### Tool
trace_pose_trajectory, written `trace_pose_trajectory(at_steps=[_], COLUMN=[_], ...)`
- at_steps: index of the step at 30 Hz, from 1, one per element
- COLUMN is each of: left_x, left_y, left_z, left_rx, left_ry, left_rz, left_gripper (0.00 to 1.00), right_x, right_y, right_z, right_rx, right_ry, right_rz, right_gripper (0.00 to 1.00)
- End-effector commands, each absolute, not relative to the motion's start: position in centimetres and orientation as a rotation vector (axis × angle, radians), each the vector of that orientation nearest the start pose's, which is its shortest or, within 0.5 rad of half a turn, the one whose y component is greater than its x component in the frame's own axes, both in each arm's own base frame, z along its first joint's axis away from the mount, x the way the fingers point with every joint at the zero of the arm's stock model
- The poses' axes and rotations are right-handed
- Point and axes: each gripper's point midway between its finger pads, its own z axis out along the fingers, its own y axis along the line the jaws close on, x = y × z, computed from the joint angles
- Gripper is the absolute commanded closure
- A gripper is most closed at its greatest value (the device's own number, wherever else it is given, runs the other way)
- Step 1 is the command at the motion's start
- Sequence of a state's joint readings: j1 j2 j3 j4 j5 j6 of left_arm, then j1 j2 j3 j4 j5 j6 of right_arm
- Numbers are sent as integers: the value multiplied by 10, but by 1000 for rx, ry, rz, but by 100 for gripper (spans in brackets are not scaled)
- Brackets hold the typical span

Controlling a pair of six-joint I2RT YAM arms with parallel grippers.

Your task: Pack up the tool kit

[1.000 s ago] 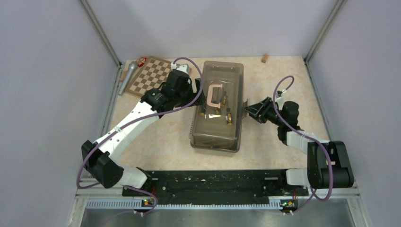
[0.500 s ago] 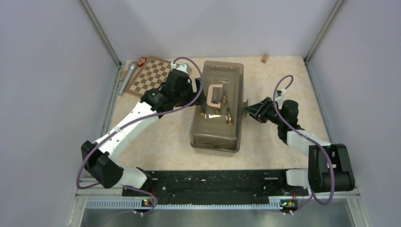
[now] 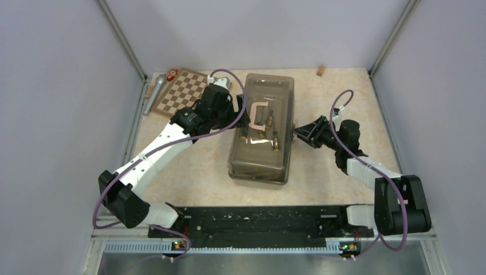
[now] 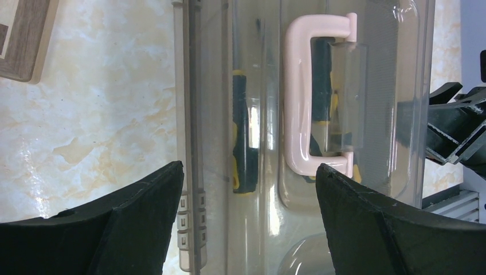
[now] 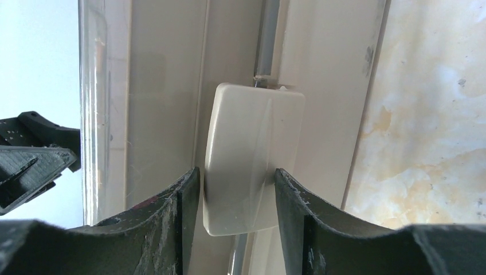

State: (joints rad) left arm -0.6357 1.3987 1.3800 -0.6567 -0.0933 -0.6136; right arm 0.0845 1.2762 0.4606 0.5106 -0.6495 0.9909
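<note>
The translucent grey-brown toolbox (image 3: 261, 157) lies closed in the middle of the table, with its pale pink handle (image 3: 259, 114) flat on the lid. Yellow-black screwdrivers (image 4: 243, 154) show through the lid. My left gripper (image 3: 243, 113) is open above the lid's left part; in its wrist view (image 4: 249, 165) the jaws straddle the left rim and the handle (image 4: 298, 97). My right gripper (image 3: 296, 132) is at the box's right side, part open, its fingertips against the beige latch (image 5: 252, 154). Pliers and tape measure cannot be made out.
A brown-and-cream chessboard (image 3: 182, 91) and a silver microphone (image 3: 155, 94) lie at the back left, with a small red object (image 3: 171, 74) behind them. A small brown block (image 3: 321, 70) sits at the back right. Walls enclose the table.
My right gripper has moved a little left against the toolbox's side, and the toolbox has shifted slightly left. The left arm has hardly moved.
</note>
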Motion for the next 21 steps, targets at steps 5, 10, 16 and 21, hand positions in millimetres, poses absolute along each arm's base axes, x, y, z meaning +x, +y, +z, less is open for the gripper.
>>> trace_pose_trajectory(at_steps=[5,10,16,21], left_x=[321,320,320,321], left_y=[-245,-246,-246,-246], left_z=[269,265,261,262], left_rx=[-26,-27,-26,-24], left_ry=[2237,2247,2258,2255], left_rz=[-600,-597,-597,-592], left_gripper=[11,11,11,11], right_x=[310,312,317,317], right_y=[196,193,190,188], right_z=[220,218,191,159], right_rx=[187,196,230,284], right_ry=[1841,1866,1925,1976], right_rz=[1486,1438,1380,1356], right_gripper=[51,50,58,66])
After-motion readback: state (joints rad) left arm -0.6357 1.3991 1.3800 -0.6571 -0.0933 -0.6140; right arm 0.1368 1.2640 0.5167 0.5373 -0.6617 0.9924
